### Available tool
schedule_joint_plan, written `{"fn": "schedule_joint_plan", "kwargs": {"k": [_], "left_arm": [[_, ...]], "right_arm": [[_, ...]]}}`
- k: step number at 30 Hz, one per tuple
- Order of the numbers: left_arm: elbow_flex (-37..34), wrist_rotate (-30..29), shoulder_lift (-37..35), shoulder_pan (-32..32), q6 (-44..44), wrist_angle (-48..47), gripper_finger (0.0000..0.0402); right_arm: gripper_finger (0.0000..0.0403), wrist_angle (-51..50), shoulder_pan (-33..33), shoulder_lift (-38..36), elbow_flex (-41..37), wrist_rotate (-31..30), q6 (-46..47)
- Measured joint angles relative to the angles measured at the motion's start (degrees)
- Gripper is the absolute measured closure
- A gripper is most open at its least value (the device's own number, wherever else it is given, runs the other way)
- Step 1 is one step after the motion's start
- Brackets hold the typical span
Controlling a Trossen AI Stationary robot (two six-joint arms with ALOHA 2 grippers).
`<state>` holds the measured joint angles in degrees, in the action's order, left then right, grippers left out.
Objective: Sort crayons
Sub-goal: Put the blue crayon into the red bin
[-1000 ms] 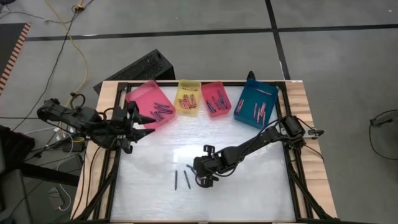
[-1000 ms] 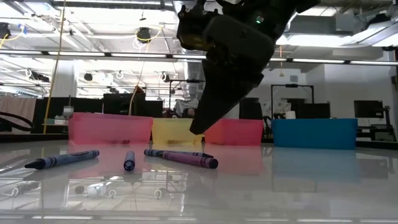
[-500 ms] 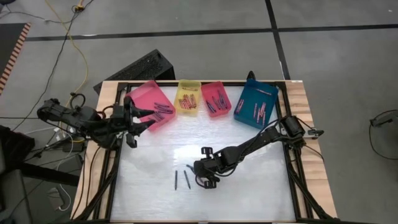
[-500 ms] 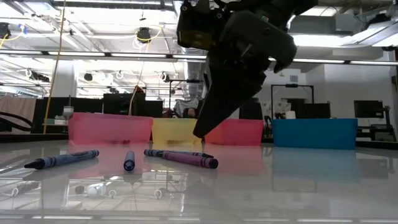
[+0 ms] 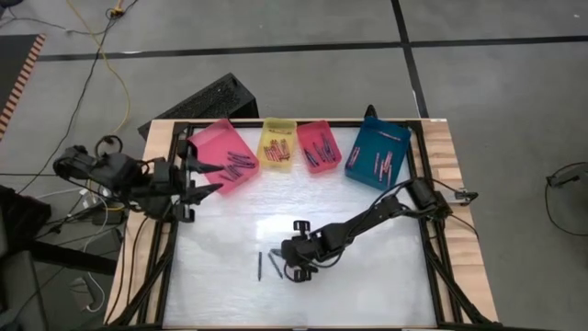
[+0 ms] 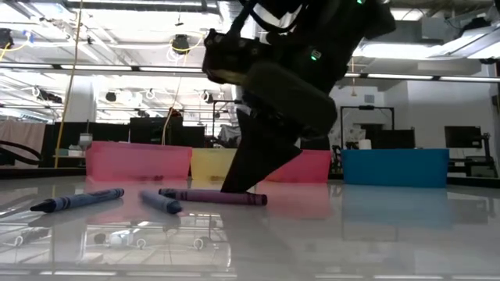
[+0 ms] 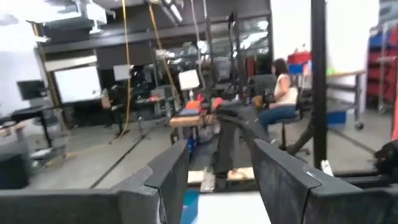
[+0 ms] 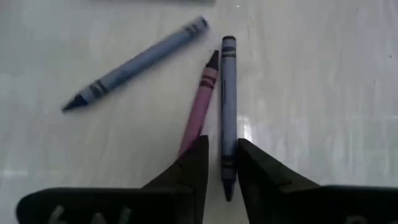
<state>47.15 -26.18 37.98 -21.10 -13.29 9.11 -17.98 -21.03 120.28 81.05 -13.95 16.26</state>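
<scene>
Crayons lay loose on the white table (image 5: pixel 367 276) toward its near edge: a blue crayon (image 8: pixel 227 112) sat between the parted fingers of my right claw (image 8: pixel 222 163), not yet clamped, with a pink crayon (image 8: pixel 199 106) just beside it and another blue crayon (image 8: pixel 137 62) apart. My left claw (image 5: pixel 204 175) hung open over the pink tray (image 5: pixel 213 140) at the far left corner, holding nothing.

A lab or workshop – ceiling strip lights (image 6: pixel 101 69), monitors (image 7: pixel 78 84), a seated person (image 7: pixel 283 93) at benches
</scene>
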Motion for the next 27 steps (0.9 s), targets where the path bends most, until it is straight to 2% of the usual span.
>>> {"fn": "schedule_joint_plan", "kwargs": {"k": [4,10,18,22,27], "left_arm": [[2.9,-2.1,0.6,0.5,-0.6,-3.1,0.0237],[5.8,-5.0,0.5,1.8,1.1,-14.5,0.0237],[5.9,-5.0,0.0,2.6,15.5,-35.3,0.0237],[5.9,-4.4,-0.2,2.6,23.4,-41.9,0.0237],[5.8,-4.1,-0.1,2.6,33.8,-52.5,0.0237]], "right_arm": [[0.0300,-2.3,-0.4,0.5,0.7,-0.7,6.3],[0.0316,-3.6,0.1,0.1,1.0,-0.5,11.7],[0.0364,-6.2,1.9,0.2,1.2,-1.8,12.4],[0.0395,-8.5,4.0,0.2,3.5,0.5,12.1],[0.0397,-9.9,6.5,0.7,7.3,0.4,7.4]]}}
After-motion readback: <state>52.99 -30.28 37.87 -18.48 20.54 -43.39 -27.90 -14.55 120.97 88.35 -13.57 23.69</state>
